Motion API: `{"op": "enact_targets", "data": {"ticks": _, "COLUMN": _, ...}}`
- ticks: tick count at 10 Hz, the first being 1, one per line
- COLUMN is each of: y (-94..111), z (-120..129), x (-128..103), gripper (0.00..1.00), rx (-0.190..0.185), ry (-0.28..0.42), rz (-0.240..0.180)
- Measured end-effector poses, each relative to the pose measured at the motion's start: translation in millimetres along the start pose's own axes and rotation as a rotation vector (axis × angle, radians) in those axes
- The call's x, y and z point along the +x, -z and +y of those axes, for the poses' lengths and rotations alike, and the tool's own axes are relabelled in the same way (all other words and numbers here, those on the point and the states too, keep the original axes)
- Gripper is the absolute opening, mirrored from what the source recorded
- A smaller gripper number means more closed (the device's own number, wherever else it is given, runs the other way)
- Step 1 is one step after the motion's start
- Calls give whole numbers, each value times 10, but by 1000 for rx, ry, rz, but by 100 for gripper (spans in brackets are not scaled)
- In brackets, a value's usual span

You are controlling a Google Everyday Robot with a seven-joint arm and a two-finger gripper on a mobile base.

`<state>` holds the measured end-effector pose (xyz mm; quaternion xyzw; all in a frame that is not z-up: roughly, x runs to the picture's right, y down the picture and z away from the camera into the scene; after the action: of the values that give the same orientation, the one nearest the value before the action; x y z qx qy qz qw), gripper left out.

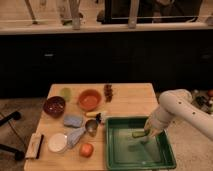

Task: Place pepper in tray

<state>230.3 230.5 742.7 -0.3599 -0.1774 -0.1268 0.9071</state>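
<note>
- Gripper [146, 133]: I see it at the end of the white arm [176, 107], which reaches in from the right. It hangs over the right half of the tray [108, 146], inside the rim line.
- Fingers: closed narrowly on the right end of the pepper [138, 134]; nothing else is in their grasp.
- Pepper: yellow-green and slender, lying roughly level and sticking out leftward from the gripper. It sits above the tray floor, with a dark shadow just below it on the green plastic.
- Tray: dark green and rectangular, at the front right corner of the wooden table [129, 97].
- Left of the tray: a metal cup [92, 126], a blue-grey sponge [73, 120] and a red-orange fruit [86, 149], all apart from the tray.
- Farther back: an orange bowl [89, 99], a dark red bowl [54, 106] and a pale green round thing [66, 93].
- Front left: a white dish [57, 142].
</note>
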Motion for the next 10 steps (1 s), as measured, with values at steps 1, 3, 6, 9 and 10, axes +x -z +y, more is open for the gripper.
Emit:
{"op": "enact_targets", "data": {"ticks": 1, "y": -18, "z": 25, "x": -78, "gripper": 0, "rx": -19, "ry": 93, "rz": -17}}
{"op": "enact_targets", "data": {"ticks": 3, "y": -42, "z": 67, "x": -194, "gripper": 0, "rx": -43, "ry": 227, "rz": -47}}
{"op": "enact_targets", "data": {"ticks": 6, "y": -81, "z": 142, "x": -338, "gripper": 0, "rx": -56, "ry": 429, "rz": -114}}
{"op": "enact_targets", "data": {"ticks": 9, "y": -164, "z": 107, "x": -442, "gripper": 0, "rx": -72, "ry": 515, "rz": -160}}
{"op": "enact_targets", "data": {"ticks": 10, "y": -192, "z": 84, "x": -471, "gripper": 0, "rx": -78, "ry": 534, "rz": -169}}
